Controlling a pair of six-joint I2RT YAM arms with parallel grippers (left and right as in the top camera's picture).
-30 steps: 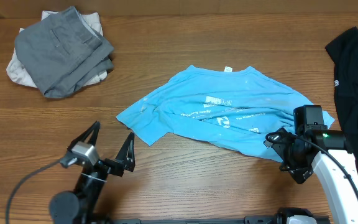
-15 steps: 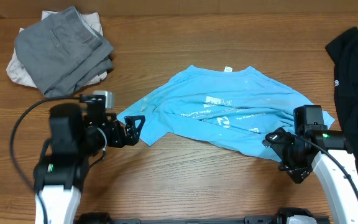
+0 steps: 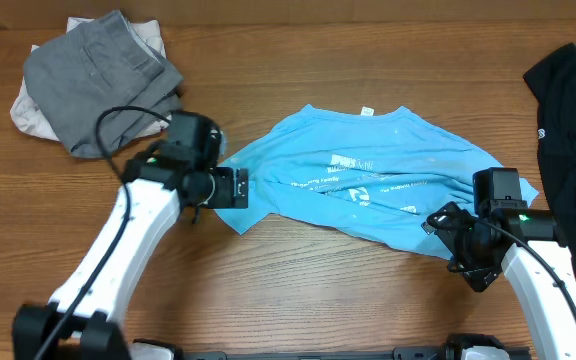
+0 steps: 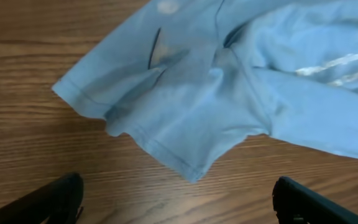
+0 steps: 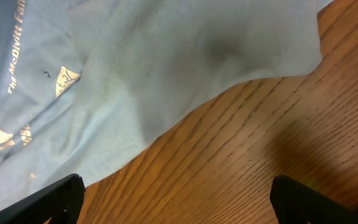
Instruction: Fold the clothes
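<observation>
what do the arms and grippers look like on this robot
Both arms have white tubular links with black joint housings. The left arm carries a looping black cable; the right arm has one too, plus a small green light by its boxy black wrist. The left gripper and right gripper are black, with blunt dark fingers.

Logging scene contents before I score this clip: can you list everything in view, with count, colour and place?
light blue T-shirt: one, light blue with white print, lying crumpled mid-table
grey garment: one, grey, far left corner, on top of the off-white garment
off-white garment: one, off-white, under the grey one, only its edges showing
black garment: one, black, right edge, partly out of frame
table: one, brown wood, under everything
left gripper: one, black, open, at the T-shirt sleeve nearest the grey garment
right gripper: one, black, open, at the T-shirt's opposite near hem
</observation>
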